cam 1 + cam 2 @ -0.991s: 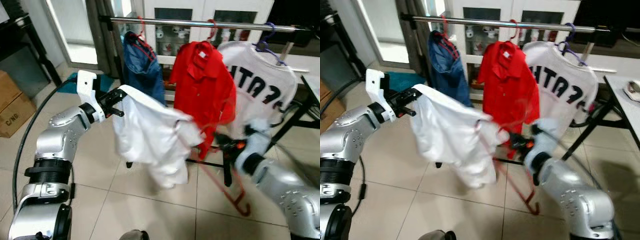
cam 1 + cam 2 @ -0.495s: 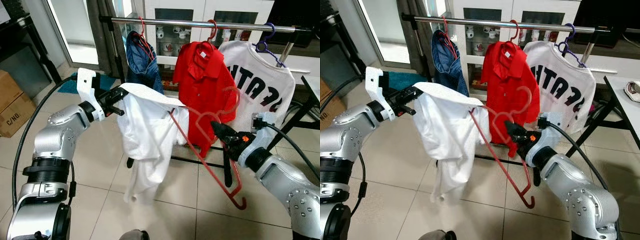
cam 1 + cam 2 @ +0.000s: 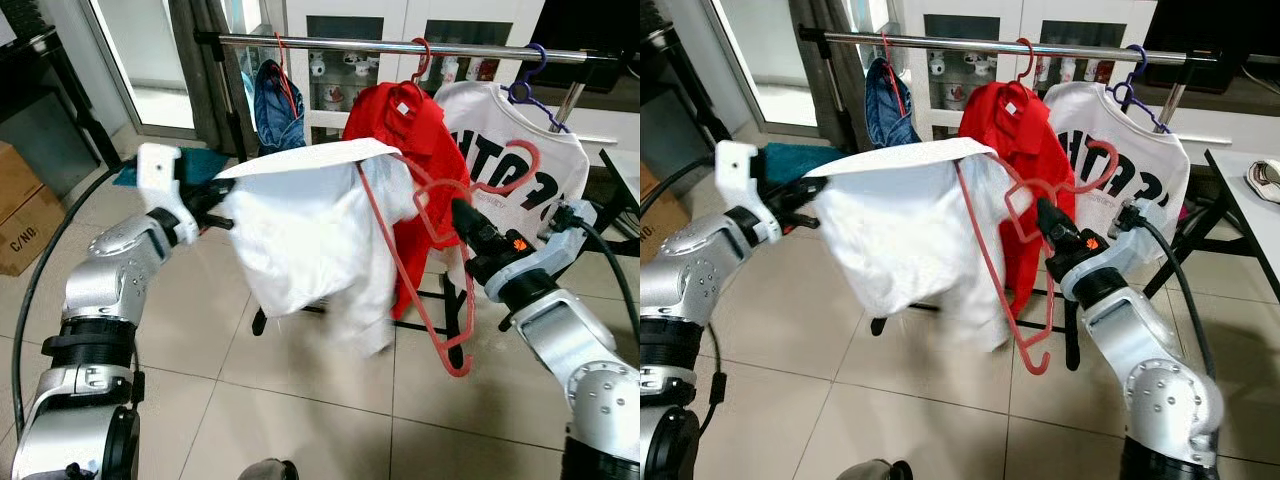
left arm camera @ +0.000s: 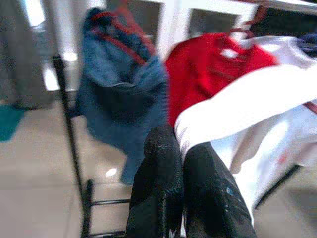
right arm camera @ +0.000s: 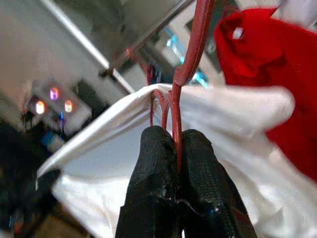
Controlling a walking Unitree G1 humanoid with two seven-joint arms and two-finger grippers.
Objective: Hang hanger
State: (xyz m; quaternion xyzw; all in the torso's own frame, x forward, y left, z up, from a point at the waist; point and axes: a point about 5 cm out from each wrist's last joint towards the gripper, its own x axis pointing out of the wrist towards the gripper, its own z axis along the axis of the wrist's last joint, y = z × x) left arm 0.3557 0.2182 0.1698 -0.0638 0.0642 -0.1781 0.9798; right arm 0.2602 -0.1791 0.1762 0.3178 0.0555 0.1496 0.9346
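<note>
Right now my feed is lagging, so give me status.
Left gripper shut on white shirt. Right gripper shut on red wire hanger, below the metal rail. Red shirt hangs close behind.

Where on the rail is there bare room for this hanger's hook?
The rail is bare between the blue garment and the red shirt, the widest gap. Between the red shirt and the white lettered shirt it is narrower, with shoulders almost touching.
</note>
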